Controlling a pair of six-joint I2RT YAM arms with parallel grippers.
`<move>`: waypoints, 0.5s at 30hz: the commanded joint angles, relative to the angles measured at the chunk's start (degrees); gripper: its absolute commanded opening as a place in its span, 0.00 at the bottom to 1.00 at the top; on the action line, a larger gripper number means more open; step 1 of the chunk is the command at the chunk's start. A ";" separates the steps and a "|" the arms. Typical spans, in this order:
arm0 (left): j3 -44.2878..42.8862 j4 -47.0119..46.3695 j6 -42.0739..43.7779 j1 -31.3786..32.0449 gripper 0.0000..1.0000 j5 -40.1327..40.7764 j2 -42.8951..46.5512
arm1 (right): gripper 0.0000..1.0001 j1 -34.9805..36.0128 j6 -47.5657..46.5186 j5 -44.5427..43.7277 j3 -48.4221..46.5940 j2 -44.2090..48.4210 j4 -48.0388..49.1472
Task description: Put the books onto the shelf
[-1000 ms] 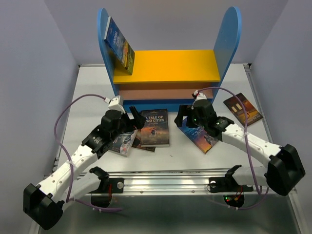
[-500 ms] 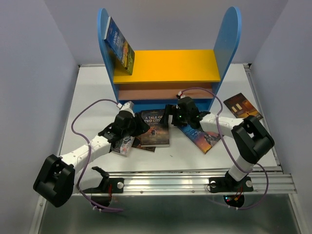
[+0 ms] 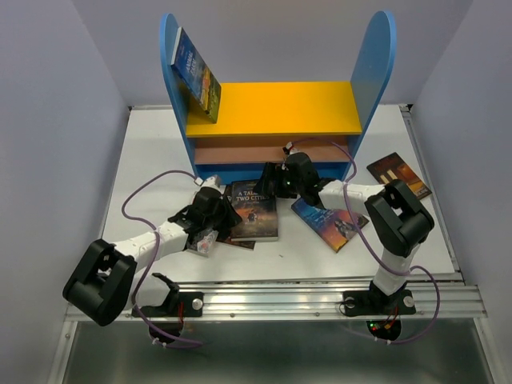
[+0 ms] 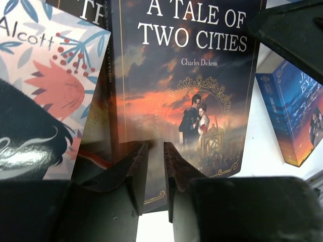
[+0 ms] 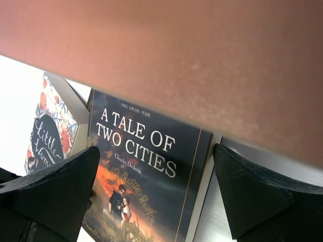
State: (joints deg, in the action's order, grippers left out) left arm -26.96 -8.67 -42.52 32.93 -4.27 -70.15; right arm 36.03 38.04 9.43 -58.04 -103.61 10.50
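Observation:
A Tale of Two Cities point(image 3: 254, 210) lies flat in front of the shelf point(image 3: 280, 108), overlapping a dark book point(image 3: 238, 240). My left gripper point(image 3: 222, 214) is at its near left corner. In the left wrist view its fingertips point(image 4: 155, 146) rest over the cover's point(image 4: 186, 75) bottom edge, a slim gap between them and nothing gripped. Little Women point(image 4: 45, 91) lies just left. My right gripper point(image 3: 270, 182) stands open at the book's far edge, under the shelf's brown board point(image 5: 202, 60), jaws straddling the title point(image 5: 146, 171). One book point(image 3: 196, 72) leans on the shelf's left panel.
A blue-covered book point(image 3: 330, 220) lies under my right forearm, and an orange-brown one point(image 3: 398, 176) sits near the table's right edge. The shelf's blue base point(image 3: 240, 170) is close behind both grippers. A metal rail point(image 3: 320, 292) runs along the near edge.
My left gripper came down to the corner of A Tale of Two Cities while its jaws narrowed from wide open. My right arm reached left to the book's far edge, still open.

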 commanded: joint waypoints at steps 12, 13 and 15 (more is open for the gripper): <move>-2.04 1.46 2.62 -0.06 0.26 5.94 -5.96 | 1.00 -0.35 5.90 -2.40 1.18 -5.02 -1.54; -2.22 1.63 2.71 -0.06 0.25 6.03 -6.31 | 1.00 -0.35 6.16 -2.66 1.18 -5.37 -1.54; -2.31 1.55 2.80 -0.06 0.25 5.94 -7.28 | 1.00 -0.35 6.08 -2.84 0.91 -5.81 -1.63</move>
State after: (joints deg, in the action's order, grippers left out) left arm -28.99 -12.23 -41.89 32.93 -1.83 -75.11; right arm 36.03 39.42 6.15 -58.04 -105.45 14.17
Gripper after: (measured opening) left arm 0.250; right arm 0.998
